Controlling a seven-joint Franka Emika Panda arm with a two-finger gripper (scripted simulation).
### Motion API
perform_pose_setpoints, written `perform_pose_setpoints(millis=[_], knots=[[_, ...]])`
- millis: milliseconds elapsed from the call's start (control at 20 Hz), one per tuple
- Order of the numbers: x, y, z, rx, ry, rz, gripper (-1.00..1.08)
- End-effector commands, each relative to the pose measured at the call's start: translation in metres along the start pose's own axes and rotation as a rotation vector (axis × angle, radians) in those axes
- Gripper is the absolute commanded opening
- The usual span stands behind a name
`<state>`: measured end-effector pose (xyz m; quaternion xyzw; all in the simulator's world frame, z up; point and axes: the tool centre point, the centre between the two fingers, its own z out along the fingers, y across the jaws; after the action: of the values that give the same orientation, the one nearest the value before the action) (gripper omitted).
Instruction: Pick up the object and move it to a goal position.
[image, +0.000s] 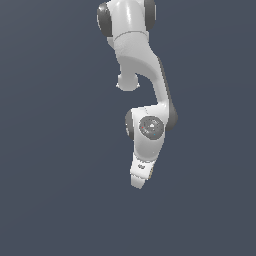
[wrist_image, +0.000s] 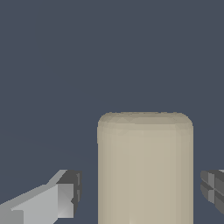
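cream-beige object (wrist_image: 145, 168) fills the lower centre of the wrist view, standing between the two fingers (wrist_image: 65, 199) of the claw (wrist_image: 140, 192), with a gap on each side, so the claw is open around it, not touching. in the exterior view the white arm (image: 142, 75) hangs down mid-frame, claw (image: 138, 182) at its low end; the object is hidden there

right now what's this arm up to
A white Panda arm has its gripper lowered around a cream cylinder. The wrist view shows the cylinder between the two fingers, with a gap on each side, so the gripper is open and nothing is grasped yet. The exterior view does not show the cylinder.
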<state>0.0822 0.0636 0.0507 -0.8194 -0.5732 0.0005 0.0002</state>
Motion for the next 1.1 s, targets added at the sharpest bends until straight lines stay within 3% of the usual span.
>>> perform_pose_setpoints(millis=[0, 250, 300, 1050], knots=[[0.0000, 0.0001, 0.0093, -0.001, 0.000, -0.001, 1.00], [0.0007, 0.0014, 0.0110, -0.001, 0.000, -0.001, 1.00], [0.0007, 0.0014, 0.0110, -0.001, 0.000, -0.001, -1.00], [-0.0059, 0.0027, 0.0046, -0.001, 0.000, -0.001, -1.00]])
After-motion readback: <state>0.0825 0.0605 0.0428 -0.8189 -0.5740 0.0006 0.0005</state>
